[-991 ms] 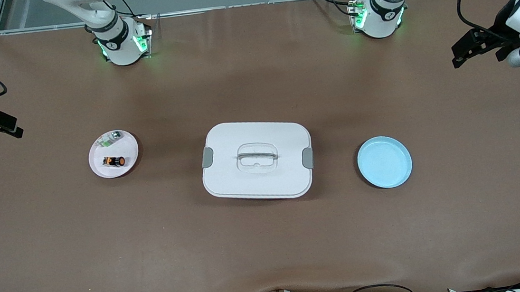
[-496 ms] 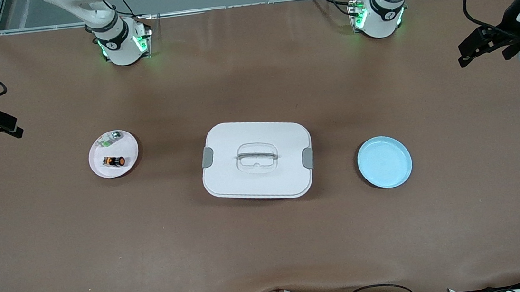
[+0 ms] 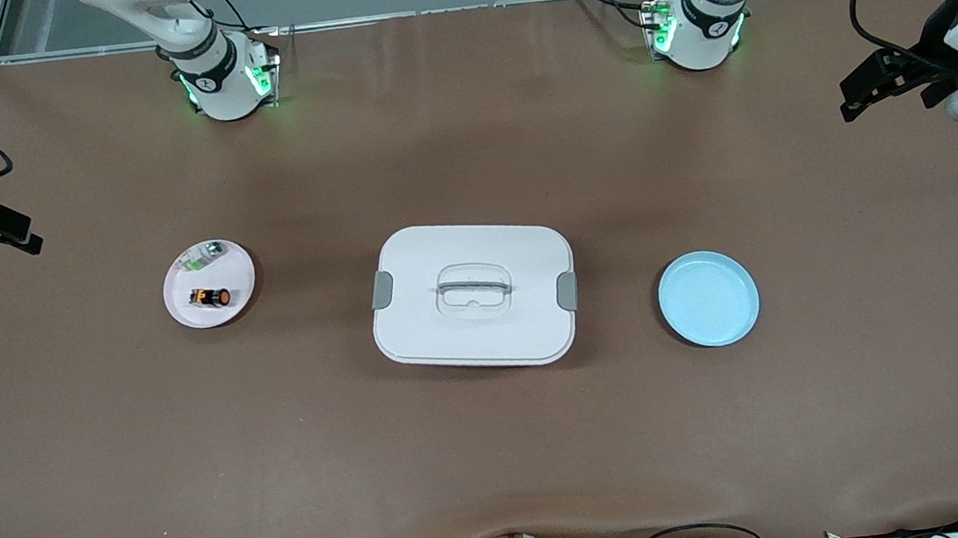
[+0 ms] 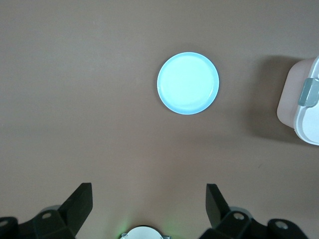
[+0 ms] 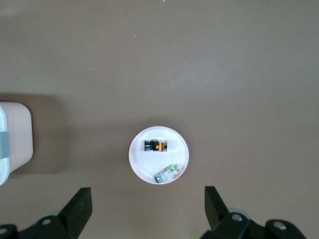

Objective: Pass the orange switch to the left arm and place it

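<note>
The orange switch [image 3: 211,297] [image 5: 157,146] lies on its side on a small white plate [image 3: 216,317] [image 5: 144,164] toward the right arm's end of the table. The white box [image 3: 473,294] with grey latches stands mid-table, its corners showing in both wrist views [image 4: 306,107] [image 5: 12,139]. My right gripper [image 3: 26,235] [image 5: 147,195] hangs open and empty over the table's end by that plate. High over the table's other end, my left gripper [image 3: 851,97] [image 4: 148,193] is open and empty too.
A small green-and-clear silvery part [image 3: 203,255] [image 5: 168,175] shares the white plate with the switch. An empty light-blue plate [image 3: 709,298] [image 4: 188,83] lies on the brown table between the box and the left arm's end.
The left arm's gripper drifted a little toward its end of the table, then eased slightly back. The right arm, the switch, the plates and the box have not moved.
</note>
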`<state>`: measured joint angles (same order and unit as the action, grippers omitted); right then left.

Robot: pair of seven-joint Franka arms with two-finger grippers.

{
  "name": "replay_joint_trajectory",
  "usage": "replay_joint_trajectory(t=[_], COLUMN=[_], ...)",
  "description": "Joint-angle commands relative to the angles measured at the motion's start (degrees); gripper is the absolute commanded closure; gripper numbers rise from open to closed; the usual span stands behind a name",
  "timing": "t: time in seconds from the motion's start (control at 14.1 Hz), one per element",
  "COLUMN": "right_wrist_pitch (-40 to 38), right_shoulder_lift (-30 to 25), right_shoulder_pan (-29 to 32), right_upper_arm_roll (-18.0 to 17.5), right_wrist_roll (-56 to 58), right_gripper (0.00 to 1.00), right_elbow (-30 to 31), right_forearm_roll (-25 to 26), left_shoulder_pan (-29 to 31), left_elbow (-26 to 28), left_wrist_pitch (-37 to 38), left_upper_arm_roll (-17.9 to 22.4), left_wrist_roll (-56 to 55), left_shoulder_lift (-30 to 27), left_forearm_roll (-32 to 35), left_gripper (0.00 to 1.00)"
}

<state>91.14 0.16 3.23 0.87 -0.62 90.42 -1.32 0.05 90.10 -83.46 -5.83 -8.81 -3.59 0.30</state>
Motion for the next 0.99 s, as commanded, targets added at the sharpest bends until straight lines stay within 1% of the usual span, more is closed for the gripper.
replay_joint_trajectory(t=[0.0, 0.5, 0.71, 0.92], right_wrist_pitch=[-0.53, -2.64, -2.99, -3.95], right_shoulder_lift=[-0.24, -0.07, 0.9, 3.7], right_shoulder_pan=[0.02, 0.02, -0.07, -1.03], right_upper_arm_roll=[-0.08, -0.08, -0.16, -0.16], right_wrist_roll=[0.27, 0.62, 0.62, 0.71], right_gripper=[0.0, 0.0, 0.0, 0.0], right_elbow=[-1.29, -2.35, -2.18, -1.91], right_forearm_roll=[0.35, 0.88, 0.97, 0.97], left_shoulder_pan=[0.04, 0.04, 0.04, 0.04], left_elbow=[-1.07, -1.15, -1.24, -1.24], left_wrist_pitch=[1.02, 0.49, 0.31, 0.14], left_upper_arm_roll=[-0.14, -0.23, -0.23, -0.23], left_wrist_roll=[0.2, 0.29, 0.29, 0.29], left_shoulder_lift=[0.78, 0.95, 1.48, 1.48], left_forearm_roll=[0.66, 0.58, 0.58, 0.58], left_gripper=[0.0, 0.0, 0.0, 0.0])
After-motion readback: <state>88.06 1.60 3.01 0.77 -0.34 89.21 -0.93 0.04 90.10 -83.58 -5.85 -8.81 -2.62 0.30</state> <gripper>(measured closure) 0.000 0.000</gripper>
